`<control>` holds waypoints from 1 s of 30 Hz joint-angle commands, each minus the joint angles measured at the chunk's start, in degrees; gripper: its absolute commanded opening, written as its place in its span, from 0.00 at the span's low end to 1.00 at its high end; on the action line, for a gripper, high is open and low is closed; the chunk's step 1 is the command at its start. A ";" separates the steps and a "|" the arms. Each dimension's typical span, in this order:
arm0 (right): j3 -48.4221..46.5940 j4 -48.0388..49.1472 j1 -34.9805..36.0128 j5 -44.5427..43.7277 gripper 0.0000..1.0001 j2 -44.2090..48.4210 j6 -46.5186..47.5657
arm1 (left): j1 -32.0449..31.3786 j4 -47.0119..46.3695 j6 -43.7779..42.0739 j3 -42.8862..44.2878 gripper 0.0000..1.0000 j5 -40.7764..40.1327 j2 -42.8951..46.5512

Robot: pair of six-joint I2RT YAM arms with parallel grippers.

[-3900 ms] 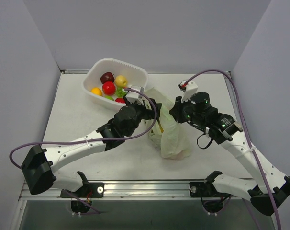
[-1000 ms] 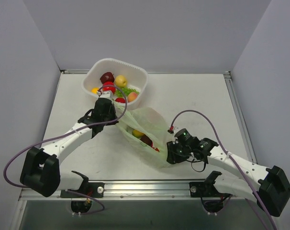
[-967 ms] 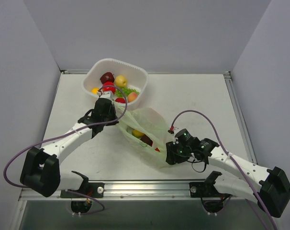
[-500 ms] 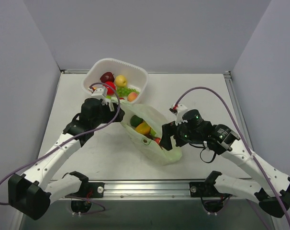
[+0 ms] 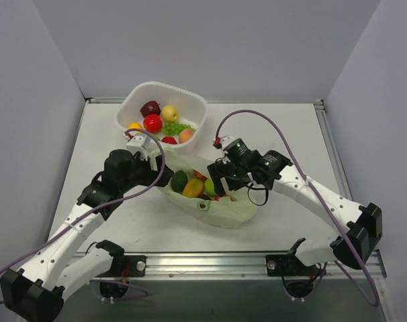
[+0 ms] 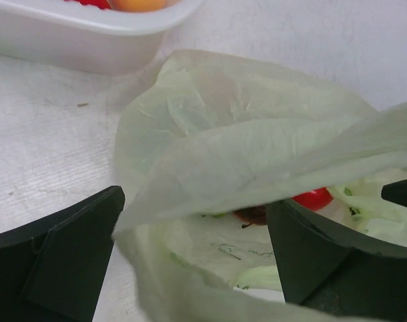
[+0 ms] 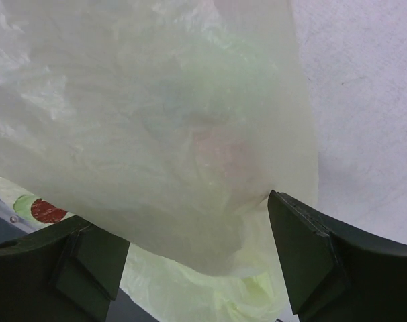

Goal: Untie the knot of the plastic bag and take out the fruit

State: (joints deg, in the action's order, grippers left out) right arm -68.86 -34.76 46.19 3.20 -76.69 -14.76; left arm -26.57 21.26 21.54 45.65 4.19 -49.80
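From above, the bag lies on its side in the middle of the worktop, just in front of the basket, with its mouth spread. I see no knot anywhere, so I judge the untying done and the emptying in hand. The left tool sits at the near-left rim of the bag and the right tool at the far-right rim. In the bag I count one dark green fruit, one yellow-orange fruit, one light green fruit and at least one red fruit. There is one bag, one basket and two tools.

On the left wrist camera, the left tool gapes wide. A band of bag film runs between its jaws, pinched by neither, and one red fruit shows beyond it.

On the right wrist camera, the right tool is also spread wide, with film draped across the gap and nothing gripped. A reddish blur shows through the film.

Next, I reckon one tool must pin the rim while the other reaches in and closes on a single fruit.
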 commanded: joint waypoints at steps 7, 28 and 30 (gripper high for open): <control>-11.38 9.27 0.39 1.28 0.80 -5.75 3.95 | -4.36 -0.78 -3.08 0.32 0.97 4.69 -7.41; -12.44 15.17 -14.29 4.18 0.02 -21.84 -8.52 | -10.52 -3.05 -15.48 -4.87 0.97 13.73 9.01; -11.91 14.73 -14.38 3.48 0.04 -22.63 -8.44 | -11.39 -8.12 -13.56 -4.69 0.97 15.50 9.02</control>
State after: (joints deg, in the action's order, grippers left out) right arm -81.60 -19.51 31.14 7.51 -98.52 -21.47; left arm -36.82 21.93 8.64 40.49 13.96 -41.80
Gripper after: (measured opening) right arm 0.037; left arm 0.975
